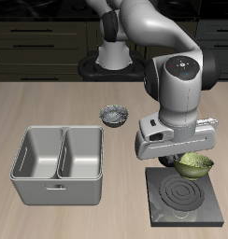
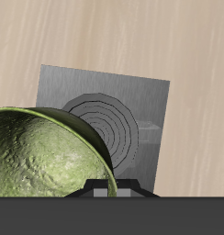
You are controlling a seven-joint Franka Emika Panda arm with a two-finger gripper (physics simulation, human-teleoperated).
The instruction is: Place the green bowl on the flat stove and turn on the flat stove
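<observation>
Here, green bowl (image 1: 194, 166) above flat stove (image 1: 184, 197).

Table (image 1: 50, 112): stove (image 1: 186, 198), tray (image 1: 58, 163), grey bowl (image 1: 114, 115)

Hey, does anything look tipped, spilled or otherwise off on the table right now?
Only the green bowl: it hangs tilted in the gripper above the stove, not set down yet. The tray and grey bowl sit level; nothing looks spilled.
</observation>
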